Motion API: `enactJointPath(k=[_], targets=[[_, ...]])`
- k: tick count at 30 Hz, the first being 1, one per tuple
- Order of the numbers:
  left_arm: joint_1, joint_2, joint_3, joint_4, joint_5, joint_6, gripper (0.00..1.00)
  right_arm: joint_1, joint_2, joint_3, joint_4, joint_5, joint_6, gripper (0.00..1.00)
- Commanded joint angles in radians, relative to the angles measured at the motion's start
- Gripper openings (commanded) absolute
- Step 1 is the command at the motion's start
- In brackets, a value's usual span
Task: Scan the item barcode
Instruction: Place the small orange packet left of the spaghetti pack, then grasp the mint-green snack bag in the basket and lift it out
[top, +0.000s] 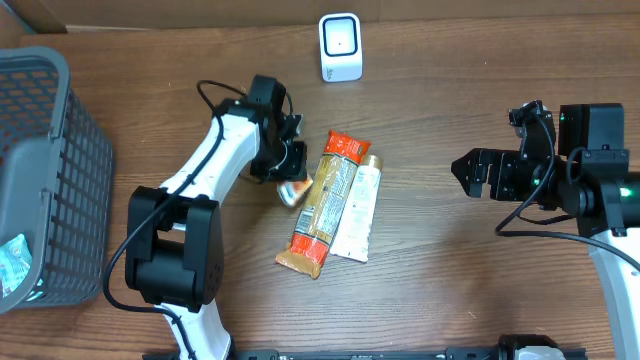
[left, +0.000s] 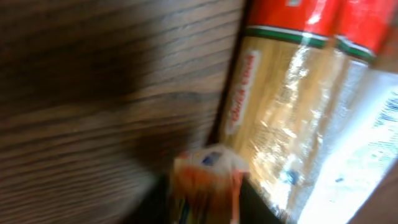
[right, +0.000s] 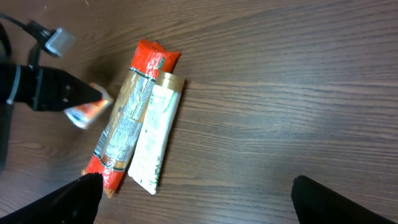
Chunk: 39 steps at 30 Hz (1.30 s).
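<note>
Orange sachet sits at our left gripper — clamped or loose, we cannot tell. Right gripper stands wide apart.

so the table is that dark brown wood-grain stuff, grain running side to side, looks the same in all three views. over at the far left there's a grey plastic basket with mesh walls, partly cut off by the frame edge. down in its near corner there's a light blue packet, can't read anything on it. also a paler tan strip along the table's far edge.
</note>
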Motion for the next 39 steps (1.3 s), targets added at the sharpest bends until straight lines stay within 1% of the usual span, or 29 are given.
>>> enactJointPath(k=[1, 2, 3, 6, 10, 12, 17, 19, 21, 24, 26, 29, 30, 34, 39], targets=[[-0.008, -0.011, -0.039, 0.027, -0.008, -0.037, 0.58, -0.002, 0.002, 0.018, 0.006, 0.006, 0.003, 1.00], [-0.008, -0.011, -0.039, 0.027, -0.007, -0.037, 0.87, -0.002, 0.002, 0.018, 0.007, 0.006, 0.004, 1.00], [-0.008, -0.011, -0.036, 0.026, -0.008, -0.037, 1.00, -0.002, 0.002, 0.018, 0.007, 0.006, 0.003, 1.00], [0.009, -0.025, 0.053, -0.047, -0.013, -0.036, 1.00, -0.002, 0.002, 0.018, 0.011, 0.006, 0.004, 1.00], [0.076, -0.087, 0.304, -0.230, -0.043, -0.029, 1.00, -0.002, 0.002, 0.018, 0.014, 0.006, 0.004, 1.00], [0.128, -0.127, 0.451, -0.309, -0.090, -0.029, 1.00, -0.002, 0.002, 0.018, 0.014, 0.006, 0.004, 1.00], [0.330, -0.213, 0.798, -0.495, -0.248, -0.029, 1.00, -0.002, 0.002, 0.018, 0.015, 0.006, 0.004, 1.00], [0.441, -0.240, 0.878, -0.549, -0.292, -0.029, 1.00, -0.002, 0.002, 0.018, 0.015, 0.006, 0.003, 1.00], [0.566, -0.265, 0.909, -0.590, -0.302, -0.029, 1.00, -0.002, 0.002, 0.018, 0.017, 0.006, 0.003, 1.00], [0.753, -0.280, 0.905, -0.615, -0.314, -0.039, 1.00, -0.002, 0.002, 0.018, 0.018, 0.006, 0.004, 1.00], [0.866, -0.273, 0.874, -0.597, -0.360, -0.076, 1.00, -0.002, 0.002, 0.018, 0.017, 0.006, 0.004, 1.00], [0.999, -0.257, 0.775, -0.566, -0.375, -0.129, 1.00, -0.002, 0.002, 0.018, 0.021, 0.006, 0.004, 1.00], [1.042, -0.254, 0.707, -0.534, -0.376, -0.130, 1.00, -0.002, 0.003, 0.018, 0.022, 0.006, 0.003, 1.00], [1.111, -0.253, 0.523, -0.416, -0.376, -0.093, 1.00, -0.002, 0.016, 0.018, 0.020, 0.006, 0.004, 1.00], [1.154, -0.253, 0.325, -0.281, -0.367, 0.052, 1.00, -0.002, 0.052, 0.018, 0.013, 0.006, 0.004, 1.00]])
